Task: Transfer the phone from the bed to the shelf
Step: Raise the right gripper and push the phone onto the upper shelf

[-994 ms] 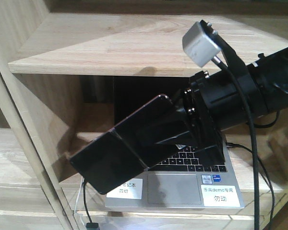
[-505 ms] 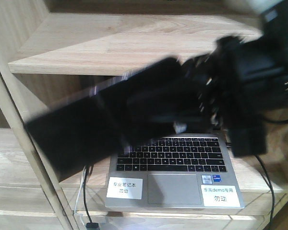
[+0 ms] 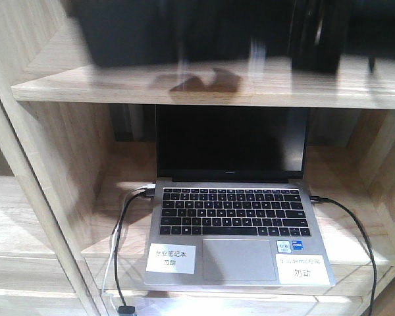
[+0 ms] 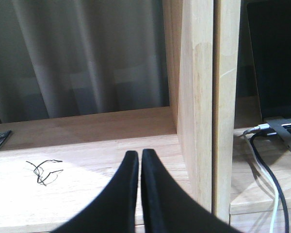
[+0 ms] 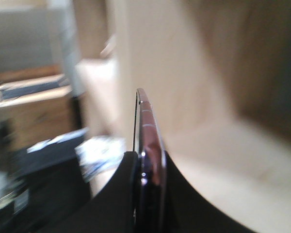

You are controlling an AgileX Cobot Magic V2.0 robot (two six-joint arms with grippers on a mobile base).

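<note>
On my right wrist feed the phone (image 5: pixel 148 145) stands edge-on, a thin glossy dark slab with a pinkish rim, and the right gripper (image 5: pixel 146 167) is clamped on its lower part, one black finger (image 5: pixel 117 189) pressed to each face. The picture behind it is blurred; I can only make out pale wood filling the right side and a jumble of dark and white shapes low on the left. From the front view the phone (image 3: pixel 184 33) shows as a smeared black band across the top of the picture, just above the upper board of the shelf (image 3: pixel 204 82), with a dark shadow on the wood under it; I cannot tell whether it touches the board. The black mass at the top right is too blurred to read. In the compartment below sits an open silver laptop (image 3: pixel 234 227) with a black screen, two white labels on its palm rest and cables (image 3: pixel 122 250) plugged into either side. On the left wrist feed the left gripper (image 4: pixel 139 167) has its two black fingers pressed together on nothing, hanging over a lower shelf board, just left of an upright wooden panel (image 4: pixel 203 97). A small tangle of black thread (image 4: pixel 43 171) lies on that board to the near left, and grey curtains (image 4: pixel 82 53) hang at the far side.
</note>
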